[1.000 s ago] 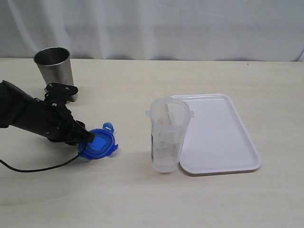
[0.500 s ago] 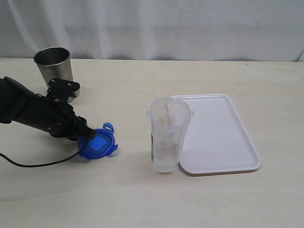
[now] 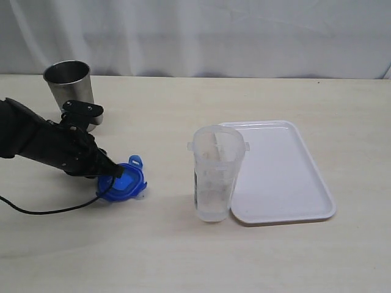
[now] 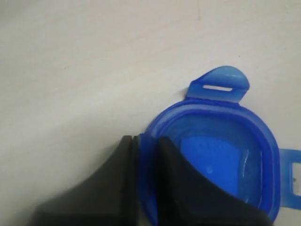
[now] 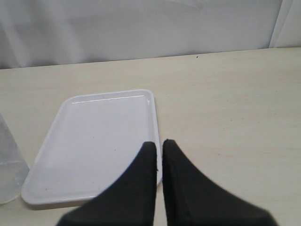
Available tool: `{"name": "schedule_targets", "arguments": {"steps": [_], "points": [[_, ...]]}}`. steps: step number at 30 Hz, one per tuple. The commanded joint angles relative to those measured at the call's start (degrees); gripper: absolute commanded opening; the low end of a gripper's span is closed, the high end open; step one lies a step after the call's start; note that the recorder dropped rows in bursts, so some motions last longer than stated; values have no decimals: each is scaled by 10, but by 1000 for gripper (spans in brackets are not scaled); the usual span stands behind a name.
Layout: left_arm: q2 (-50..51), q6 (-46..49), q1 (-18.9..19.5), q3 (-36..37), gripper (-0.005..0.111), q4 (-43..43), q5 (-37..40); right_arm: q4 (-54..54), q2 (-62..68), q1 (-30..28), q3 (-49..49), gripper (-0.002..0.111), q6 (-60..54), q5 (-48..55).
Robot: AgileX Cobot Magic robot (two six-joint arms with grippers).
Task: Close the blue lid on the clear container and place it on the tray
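Lid: the lid (image 3: 122, 184) is on the table (image 3: 183, 256), well to the left of the container (image 3: 215, 177), and looks slightly tilted.
Left gripper: your left gripper (image 4: 143, 141) is closed to a narrow gap and pinches the lid's rim, one finger inside and one outside.
Right gripper: your right gripper (image 5: 159, 146) is closed on nothing, with the tray (image 5: 103, 136) ahead of it.
Container: upright and uncapped, hard against the tray's left rim, not on the tray.
Handling: expect light, stiff, slick plastic that may swing in a rim pinch.
Hold: keep to the rim and avoid the tabs (image 4: 218, 82), which likely flex.
Risk: the container is tall and narrow, so steady it before you press.
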Motion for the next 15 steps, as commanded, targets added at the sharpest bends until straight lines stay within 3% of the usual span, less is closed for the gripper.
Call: {"name": "schedule_targets", "arguments": {"steps": [1, 6, 12, 15], "points": [[-1, 1, -1, -1, 4, -2, 10, 3, -3, -2, 1, 4, -1, -2], [-1, -9, -1, -1, 6, -8, 11, 3, -3, -2, 1, 4, -1, -2], [-1, -9, -1, -1, 30, -8, 10, 3, -3, -2, 1, 4, -1, -2], [-2, -4, -1, -1, 31, -10, 11, 3, -3, -2, 1, 4, -1, -2]]}}
